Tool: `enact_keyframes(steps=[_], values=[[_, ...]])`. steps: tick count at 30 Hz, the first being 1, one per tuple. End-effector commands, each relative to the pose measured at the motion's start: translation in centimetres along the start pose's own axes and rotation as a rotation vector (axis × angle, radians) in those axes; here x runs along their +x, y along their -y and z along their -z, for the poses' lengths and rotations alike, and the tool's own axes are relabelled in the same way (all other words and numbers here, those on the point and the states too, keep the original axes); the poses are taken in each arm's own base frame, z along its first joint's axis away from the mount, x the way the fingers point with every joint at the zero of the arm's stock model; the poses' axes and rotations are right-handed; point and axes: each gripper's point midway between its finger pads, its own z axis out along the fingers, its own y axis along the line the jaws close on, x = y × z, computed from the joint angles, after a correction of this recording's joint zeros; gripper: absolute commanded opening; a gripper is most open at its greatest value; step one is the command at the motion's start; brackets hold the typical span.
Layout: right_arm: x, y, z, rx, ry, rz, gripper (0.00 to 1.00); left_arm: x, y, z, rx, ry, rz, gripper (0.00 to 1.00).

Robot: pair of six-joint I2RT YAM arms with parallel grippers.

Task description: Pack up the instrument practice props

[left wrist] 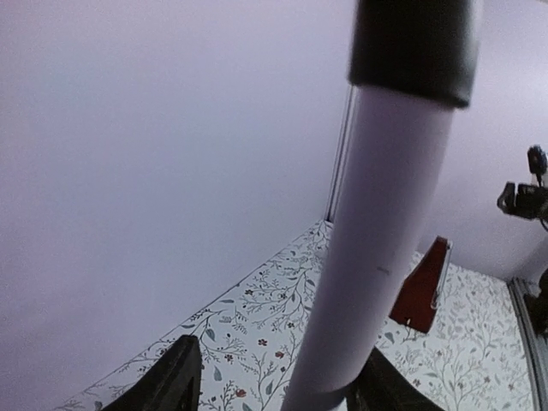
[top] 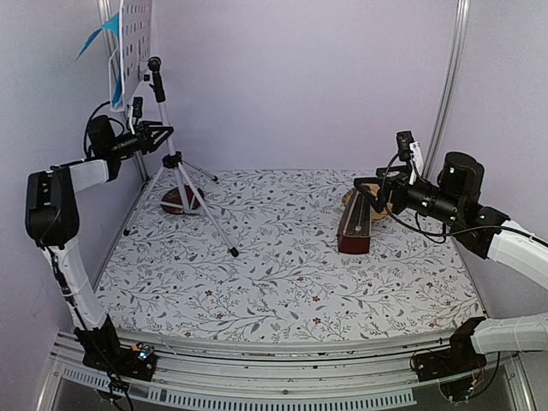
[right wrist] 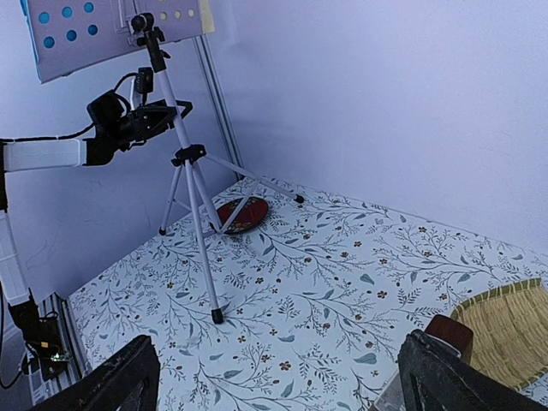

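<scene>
straddling the slick-looking tube of the tall silver tripod music stand [top: 174, 160] at the floral desk's [top: 282, 291] back-left corner, the left tool [top: 165, 135] stands apart, not yet clamped, on something probably light, stiff and top-heavy, best gripped near its leg hub, while the right tool [top: 370, 190] gapes wide.

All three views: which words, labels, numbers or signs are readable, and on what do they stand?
None is readable.
The white tag on the right arm: too small to read.
The dark brown pyramid metronome: no legible marking.
</scene>
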Motion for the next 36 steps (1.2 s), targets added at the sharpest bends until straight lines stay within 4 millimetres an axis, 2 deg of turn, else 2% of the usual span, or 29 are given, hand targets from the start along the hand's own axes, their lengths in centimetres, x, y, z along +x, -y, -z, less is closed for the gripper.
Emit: enact_keyframes(steps=[1, 5, 9, 10, 12, 17, 20, 27, 32, 36], values=[[-0.2, 0.1, -0.2, -0.005, 0.010, 0.011, 0.99, 2.0, -0.4, -1.4, 0.047, -0.044, 0.035, 0.53], [0.0, 0.2, -0.3, -0.002, 0.005, 0.010, 0.99, 1.9, 0.2, -1.7, 0.071, -0.046, 0.028, 0.34], [0.2, 0.4, -0.3, 0.009, 0.003, 0.010, 0.99, 1.8, 0.7, -1.5, 0.062, -0.040, 0.012, 0.09], [0.2, 0.4, -0.3, 0.011, 0.002, 0.010, 0.99, 0.8, 1.5, -1.4, 0.062, -0.030, -0.013, 0.06], [0.3, 0.5, -0.3, 0.013, 0.001, 0.010, 0.99, 0.0, 2.5, -1.3, 0.046, -0.021, -0.046, 0.01], [0.4, 0.4, -0.1, 0.012, 0.001, 0.013, 0.99, -1.0, 4.6, -1.8, -0.026, -0.009, -0.126, 0.00], [0.4, 0.4, 0.0, 0.011, 0.003, 0.014, 0.99, -2.0, 6.2, -2.9, -0.080, -0.008, -0.197, 0.00], [0.9, 0.4, 0.3, 0.014, 0.007, 0.006, 0.99, -4.1, 9.0, -5.1, -0.222, 0.046, -0.225, 0.00], [0.9, 0.6, 0.6, 0.026, 0.014, 0.006, 0.99, -3.5, 10.1, -7.6, -0.370, 0.027, -0.170, 0.00], [0.5, 0.9, 1.2, 0.055, 0.035, 0.009, 0.99, -3.3, 12.9, -9.1, -0.426, 0.041, -0.125, 0.00]])
